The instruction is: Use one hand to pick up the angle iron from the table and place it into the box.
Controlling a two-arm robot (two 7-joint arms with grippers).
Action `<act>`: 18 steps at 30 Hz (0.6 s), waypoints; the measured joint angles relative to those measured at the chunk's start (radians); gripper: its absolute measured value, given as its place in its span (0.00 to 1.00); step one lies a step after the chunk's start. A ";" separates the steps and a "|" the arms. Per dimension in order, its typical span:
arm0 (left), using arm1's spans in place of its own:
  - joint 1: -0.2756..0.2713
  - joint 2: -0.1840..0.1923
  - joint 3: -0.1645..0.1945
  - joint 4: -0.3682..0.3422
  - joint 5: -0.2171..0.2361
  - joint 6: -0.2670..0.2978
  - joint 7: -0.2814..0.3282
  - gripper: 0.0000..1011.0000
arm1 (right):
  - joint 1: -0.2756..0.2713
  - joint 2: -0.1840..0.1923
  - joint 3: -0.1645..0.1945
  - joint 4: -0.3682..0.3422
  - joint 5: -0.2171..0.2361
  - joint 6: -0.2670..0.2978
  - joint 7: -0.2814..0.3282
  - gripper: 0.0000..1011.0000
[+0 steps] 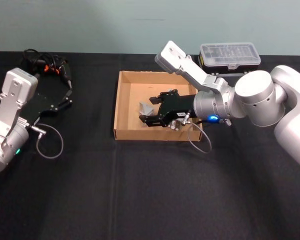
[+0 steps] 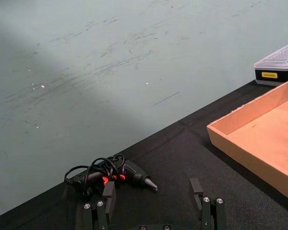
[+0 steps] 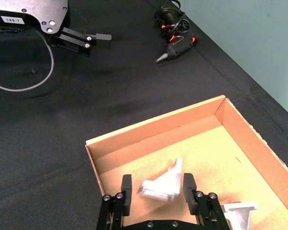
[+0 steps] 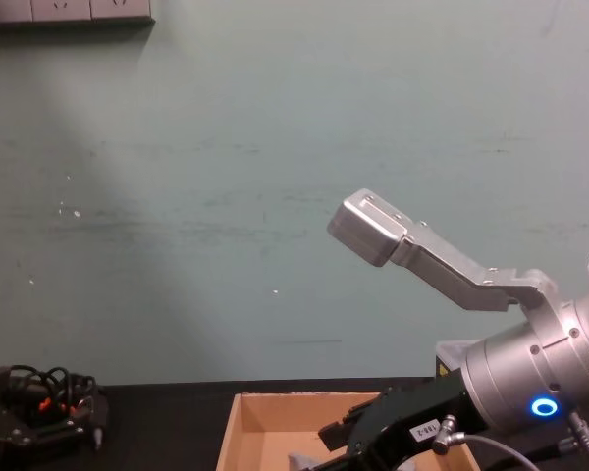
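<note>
Tan cardboard forms the shallow box [image 1: 125, 107] sitting near the middle of the black table [image 1: 140, 190]. The right gripper [image 1: 149, 113] reaches into the box from the 3 o'clock side, its silver-grey arm [image 1: 255, 97] coming in from the right edge. In the right wrist view the gripper's two black fingers [image 3: 126, 188] stand apart on either side of a silvery angle iron [image 3: 162, 184], which lies on the box floor between them; whether either finger touches the metal cannot be told. A second piece of silvery angle iron [image 3: 240, 214] lies on the box floor just beside the gripper body, nearer the wall on the arm's side.

Beyond the box, at about 1 o'clock from it, stands a clear-lidded plastic case [image 1: 230, 55] with a black base; a yellow label [image 2: 269, 74] on its side carries writing too small to read. A white tag on the right gripper's body [image 4: 422, 429] bears dark characters that cannot be made out.

The left gripper [image 1: 65, 102] is parked at about 9 o'clock from the box, well apart from it, fingers [image 2: 197, 188] spread wide with nothing between them. A black hot glue gun [image 1: 57, 67] with orange accents and a coiled cord lies at 10 o'clock, near the table's far edge.
</note>
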State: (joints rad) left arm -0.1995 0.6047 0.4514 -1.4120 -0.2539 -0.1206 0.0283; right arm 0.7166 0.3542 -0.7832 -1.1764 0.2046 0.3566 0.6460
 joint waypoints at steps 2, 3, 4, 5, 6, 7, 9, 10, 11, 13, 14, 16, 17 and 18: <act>0.000 0.000 0.000 0.000 0.000 0.000 0.000 0.99 | 0.000 -0.002 0.003 0.002 -0.004 0.000 0.004 0.70; 0.000 0.000 0.000 0.000 0.000 0.000 0.000 0.99 | 0.000 -0.003 0.005 0.002 -0.008 0.000 0.007 0.71; 0.000 0.000 0.000 0.000 0.000 0.000 0.000 0.99 | -0.001 -0.003 0.007 0.002 -0.009 0.000 0.008 0.78; 0.000 0.000 0.000 0.000 0.000 0.000 0.000 0.99 | -0.002 -0.004 0.008 0.002 -0.011 0.000 0.009 0.79; 0.000 0.000 0.000 0.000 0.000 0.000 0.000 0.99 | -0.003 -0.004 0.011 0.002 -0.014 0.000 0.011 0.83; 0.000 0.000 0.000 0.000 0.000 0.000 0.000 0.99 | -0.004 -0.004 0.013 0.002 -0.015 0.000 0.012 0.84; 0.000 0.000 0.000 0.000 0.000 0.000 0.000 0.99 | -0.010 -0.004 0.019 -0.006 -0.017 0.000 0.013 0.91; 0.000 0.000 0.000 0.000 0.000 0.000 0.000 0.99 | -0.012 -0.003 0.022 -0.010 -0.017 0.000 0.013 0.91; 0.000 0.000 0.000 0.000 0.000 0.000 0.000 0.99 | -0.014 -0.002 0.025 -0.015 -0.017 0.000 0.013 0.94; 0.000 0.000 0.000 0.000 0.000 0.000 0.000 0.99 | -0.023 0.005 0.036 -0.035 -0.017 0.001 0.009 0.99; 0.000 0.000 0.000 0.000 0.000 0.000 0.000 0.99 | -0.027 0.008 0.041 -0.043 -0.017 0.001 0.006 0.99; 0.000 0.000 0.000 0.000 0.000 0.000 0.000 0.99 | -0.044 0.020 0.060 -0.075 -0.014 0.001 -0.008 0.99; 0.000 0.000 0.000 0.000 0.000 0.000 0.000 0.99 | -0.050 0.024 0.067 -0.086 -0.013 0.002 -0.013 0.99; 0.000 0.000 0.000 0.000 0.000 0.000 0.000 0.99 | -0.058 0.029 0.075 -0.101 -0.010 0.003 -0.020 0.99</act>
State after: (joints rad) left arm -0.1995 0.6047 0.4514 -1.4120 -0.2538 -0.1206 0.0283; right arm 0.6588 0.3835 -0.7080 -1.2774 0.1949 0.3596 0.6265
